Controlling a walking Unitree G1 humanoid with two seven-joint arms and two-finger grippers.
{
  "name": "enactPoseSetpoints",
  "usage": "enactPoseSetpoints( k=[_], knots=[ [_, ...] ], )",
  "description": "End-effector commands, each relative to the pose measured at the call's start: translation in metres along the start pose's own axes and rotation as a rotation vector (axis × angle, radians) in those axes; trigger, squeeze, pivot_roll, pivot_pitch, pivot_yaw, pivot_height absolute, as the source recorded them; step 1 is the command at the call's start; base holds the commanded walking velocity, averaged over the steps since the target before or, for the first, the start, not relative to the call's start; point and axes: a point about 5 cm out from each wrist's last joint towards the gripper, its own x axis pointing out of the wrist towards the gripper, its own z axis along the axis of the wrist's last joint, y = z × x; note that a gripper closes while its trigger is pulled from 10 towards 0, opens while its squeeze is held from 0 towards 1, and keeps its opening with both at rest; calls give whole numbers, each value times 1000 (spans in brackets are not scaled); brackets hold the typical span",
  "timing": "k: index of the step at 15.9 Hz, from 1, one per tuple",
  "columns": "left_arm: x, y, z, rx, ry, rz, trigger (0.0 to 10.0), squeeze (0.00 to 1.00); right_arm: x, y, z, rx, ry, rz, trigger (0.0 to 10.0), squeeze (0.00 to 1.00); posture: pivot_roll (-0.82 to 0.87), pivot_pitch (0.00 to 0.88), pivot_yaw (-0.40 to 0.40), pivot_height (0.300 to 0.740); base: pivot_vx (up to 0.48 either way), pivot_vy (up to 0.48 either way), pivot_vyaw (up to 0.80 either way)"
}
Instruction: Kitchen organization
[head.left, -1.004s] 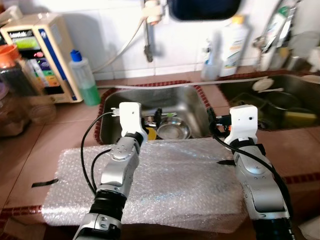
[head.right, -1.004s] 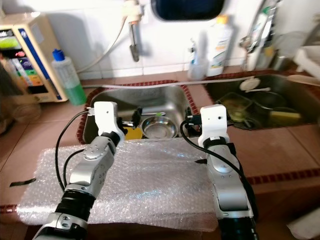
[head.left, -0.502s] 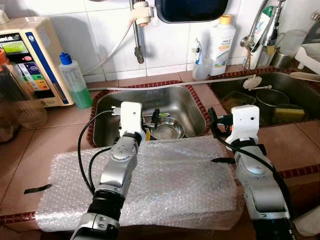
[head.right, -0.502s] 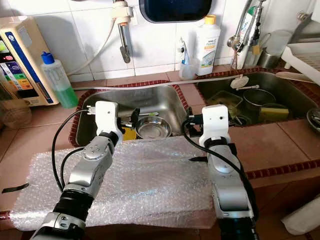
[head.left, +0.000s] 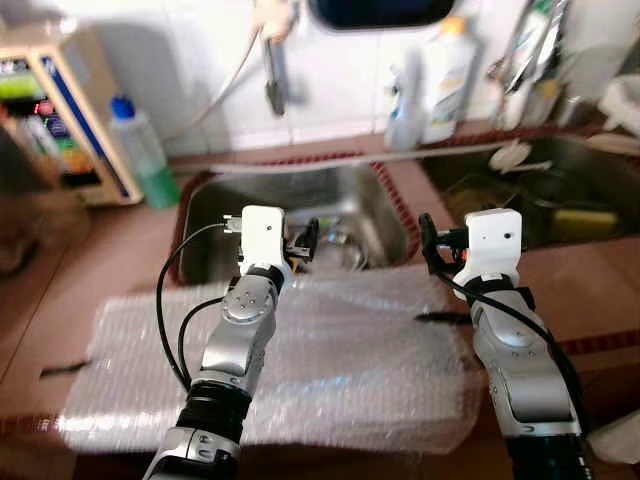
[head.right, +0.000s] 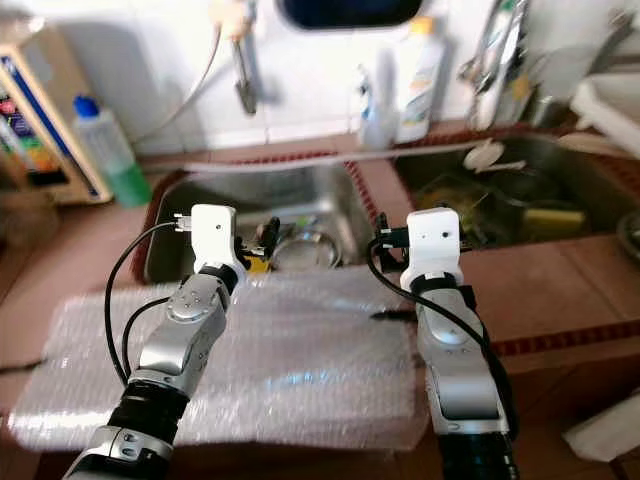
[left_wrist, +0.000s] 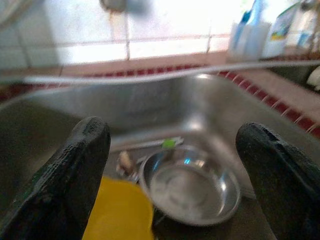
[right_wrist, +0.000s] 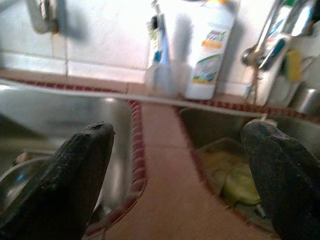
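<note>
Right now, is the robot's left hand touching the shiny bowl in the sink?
Apart. In the left wrist view the left hand is open, and the bowl lies beyond it on the sink floor.

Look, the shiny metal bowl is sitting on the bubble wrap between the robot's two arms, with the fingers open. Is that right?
Not quite. The bowl sits down in the sink, next to something yellow, not on the bubble wrap. The left wrist view shows it between the open fingers of the left gripper. The right gripper is open too.
</note>
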Motion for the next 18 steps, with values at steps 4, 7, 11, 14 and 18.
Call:
enactPoseSetpoints(
  k=[4, 7, 11, 14, 18],
  knots=[
    [0, 3, 4, 9, -12, 7, 10000, 0, 3, 0, 4, 6, -22, 3, 10000, 0, -146, 0, 97, 740, -323, 0, 0],
    [0, 4, 4, 14, -8, 11, 10000, 0, 4, 1, 5, 8, -25, 2, 10000, 0, -142, 0, 99, 740, -321, 0, 0],
    [0, 4, 5, 11, -15, 4, 10000, 0, 4, 2, 5, 11, -28, 4, 10000, 0, -138, 0, 96, 740, -192, 0, 0],
    [0, 5, 4, 1, -12, 11, 10000, 0, 5, 3, 5, 11, -31, 9, 10000, 0, -136, 0, 93, 740, 0, 0, 0],
    [-3, 7, 3, 14, -17, 22, 10000, 0, 5, 3, 8, 9, -44, 23, 10000, 0, -126, 0, 79, 740, -120, 0, 0]
  ],
)
